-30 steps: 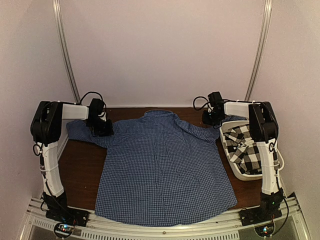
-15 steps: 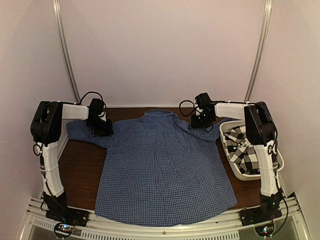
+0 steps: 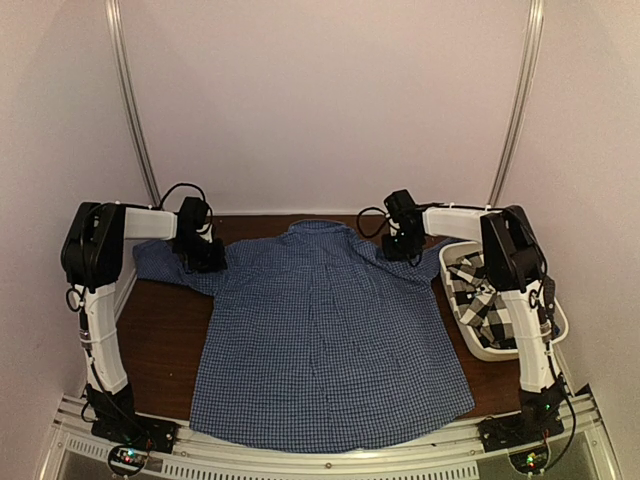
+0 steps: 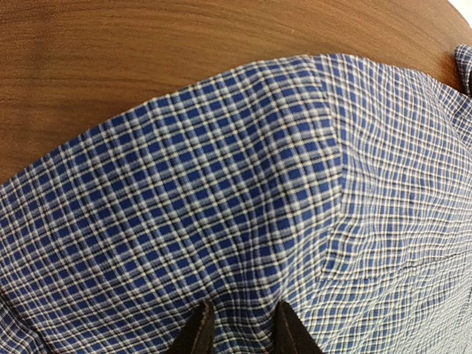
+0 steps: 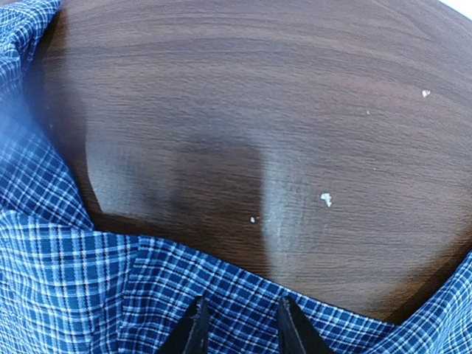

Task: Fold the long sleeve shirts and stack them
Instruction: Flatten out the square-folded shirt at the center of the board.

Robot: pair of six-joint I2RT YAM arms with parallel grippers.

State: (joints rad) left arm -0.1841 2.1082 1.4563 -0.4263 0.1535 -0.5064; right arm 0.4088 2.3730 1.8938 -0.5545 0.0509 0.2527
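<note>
Poised with the left tool (image 4: pixel 243 332), fingers apart, at the blue shirt (image 3: pixel 330 340), spread flat on the desk (image 3: pixel 165 330), at the sleeve seam, probably for a fold. Poised with the right tool (image 5: pixel 242 328), fingers apart, over the opposite shoulder. Parked in the tub (image 3: pixel 505 352): the checked shirt (image 3: pixel 490 300).

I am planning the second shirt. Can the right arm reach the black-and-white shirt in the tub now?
Probably yes: the black-and-white shirt lies uncovered in the white tub beside the right arm, nothing over it.
</note>
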